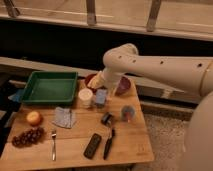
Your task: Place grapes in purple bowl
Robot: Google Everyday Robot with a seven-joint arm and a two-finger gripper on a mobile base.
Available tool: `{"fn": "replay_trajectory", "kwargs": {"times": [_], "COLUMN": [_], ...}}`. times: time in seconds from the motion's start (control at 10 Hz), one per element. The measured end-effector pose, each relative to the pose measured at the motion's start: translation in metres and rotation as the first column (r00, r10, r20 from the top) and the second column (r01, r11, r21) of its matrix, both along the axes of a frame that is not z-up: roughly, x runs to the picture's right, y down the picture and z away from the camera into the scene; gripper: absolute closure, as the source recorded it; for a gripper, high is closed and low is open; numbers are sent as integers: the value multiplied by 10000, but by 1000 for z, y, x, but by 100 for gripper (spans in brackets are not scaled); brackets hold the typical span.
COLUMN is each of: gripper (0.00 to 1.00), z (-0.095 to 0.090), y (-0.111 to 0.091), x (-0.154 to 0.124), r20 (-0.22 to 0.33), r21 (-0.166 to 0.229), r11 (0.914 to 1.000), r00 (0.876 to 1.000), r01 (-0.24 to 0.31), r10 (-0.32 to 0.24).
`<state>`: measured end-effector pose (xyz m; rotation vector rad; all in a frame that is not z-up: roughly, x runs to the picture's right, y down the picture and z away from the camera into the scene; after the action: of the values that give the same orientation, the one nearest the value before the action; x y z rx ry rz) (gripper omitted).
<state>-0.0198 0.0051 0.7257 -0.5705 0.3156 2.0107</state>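
Note:
The grapes [27,136], a dark red-purple bunch, lie at the front left corner of the wooden table [75,132]. The purple bowl [124,86] stands at the back of the table, right of centre, partly hidden behind my arm. My white arm comes in from the right and bends down, so my gripper [105,89] hangs over the back of the table just left of the purple bowl, far from the grapes. I see nothing held in it.
A green tray [50,87] sits at the back left, with a red-brown bowl [90,79], white cup [85,97] and blue item [101,98] beside it. An orange fruit [34,118], grey cloth [64,117], fork [53,145], black remote [92,146], black-handled tool [108,142] and small grey cup [128,113] lie about the table.

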Motion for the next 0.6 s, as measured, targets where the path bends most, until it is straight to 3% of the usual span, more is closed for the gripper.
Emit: {"fn": "replay_trajectory", "kwargs": {"times": [0.3, 0.6], "gripper": [38, 38], "z": [-5, -4], "y": [12, 11], "x": [-77, -74], "r20": [1100, 1039], "r21": [-80, -44], "r11": [9970, 9968], "r00": [9910, 9915], "r01": [771, 795], "r10": [-758, -786]}}
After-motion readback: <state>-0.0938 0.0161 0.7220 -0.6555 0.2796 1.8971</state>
